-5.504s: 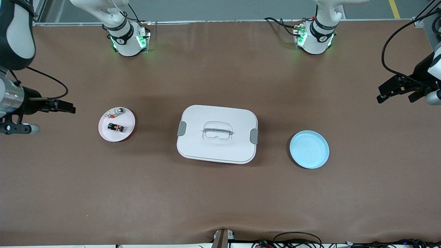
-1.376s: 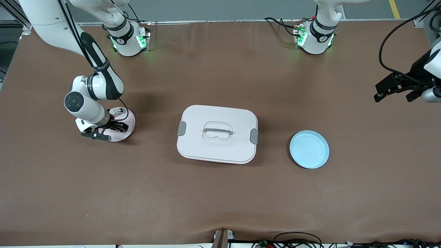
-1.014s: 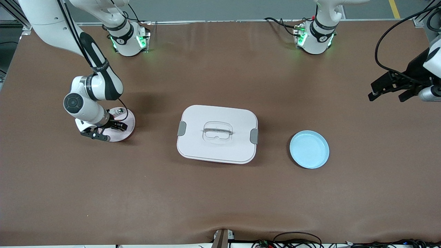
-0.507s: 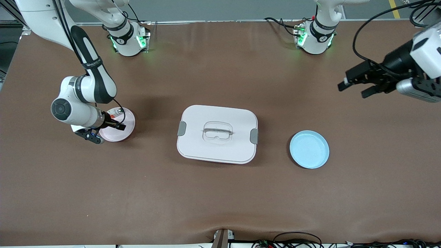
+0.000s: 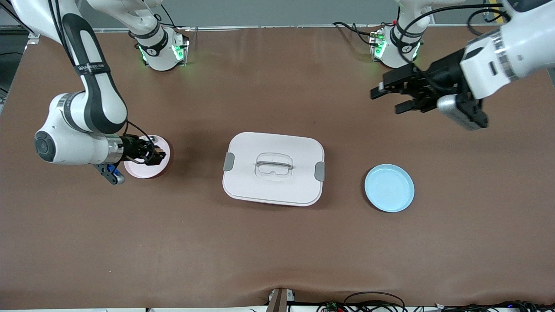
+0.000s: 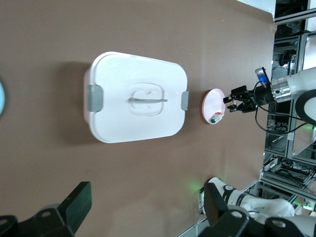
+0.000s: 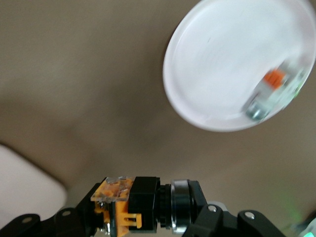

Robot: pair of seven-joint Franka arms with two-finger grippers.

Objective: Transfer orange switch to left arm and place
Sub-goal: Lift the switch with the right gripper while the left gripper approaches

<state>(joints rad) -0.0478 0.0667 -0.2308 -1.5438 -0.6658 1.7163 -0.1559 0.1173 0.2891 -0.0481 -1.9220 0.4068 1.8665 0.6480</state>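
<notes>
**Switch lifted, handover still ahead**

At the right arm's end of the desk, the right tool [image 5: 157,156] is clamped on the orange switch [image 7: 132,203] and holds it just above the pink plate [image 5: 138,170]. The switch sits crosswise between the jaws, orange end to one side and round black end to the other. The grip takes the switch end to end, but a fast swing could let it twist or slip out. The small white-grey part [image 7: 269,95] lies on the plate and is not touched.

In the middle stands the box [image 5: 273,168], between the plates. A low, straight carry toward the blue plate [image 5: 389,187] would likely strike its lid or handle.

The left tool [image 5: 388,93] hangs with jaws spread over bare desk near its own base, well apart from the switch. A misaligned meeting could drop the part.
</notes>
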